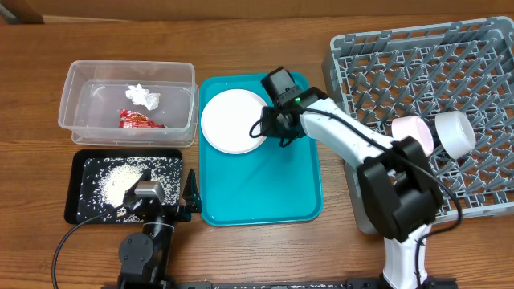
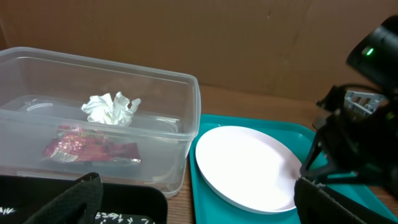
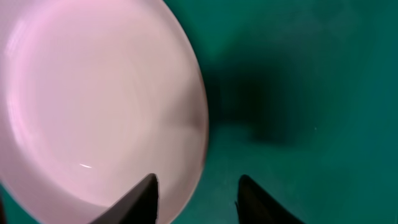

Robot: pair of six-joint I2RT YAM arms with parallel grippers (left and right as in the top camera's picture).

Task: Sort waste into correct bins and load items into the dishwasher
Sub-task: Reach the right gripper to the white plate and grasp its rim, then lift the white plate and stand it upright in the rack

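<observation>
The white plate (image 1: pixel 231 120) (image 2: pixel 242 165) (image 3: pixel 93 99) lies flat at the back of the teal tray (image 1: pixel 265 193). My right gripper (image 1: pixel 271 127) (image 3: pixel 198 180) is low at the plate's right rim with its jaws apart. One finger is over the plate and the other over the tray, with the rim between them. The clear tub (image 1: pixel 80 76) (image 2: pixel 186 124) holds a white tissue wad (image 1: pixel 143 95) (image 2: pixel 111 108) and a red wrapper (image 1: pixel 140 120) (image 2: pixel 87 148). Rice (image 1: pixel 120 185) lies in the black tray (image 1: pixel 80 160). My left gripper (image 1: pixel 169 189) (image 2: pixel 198 186) rests open by that tray.
The grey dish rack (image 1: pixel 377 56) fills the right side. A pinkish-white bowl (image 1: pixel 414 132) and another white dish (image 1: pixel 454 132) stand on edge among its pegs. The right arm reaches from the front right across the rack's corner.
</observation>
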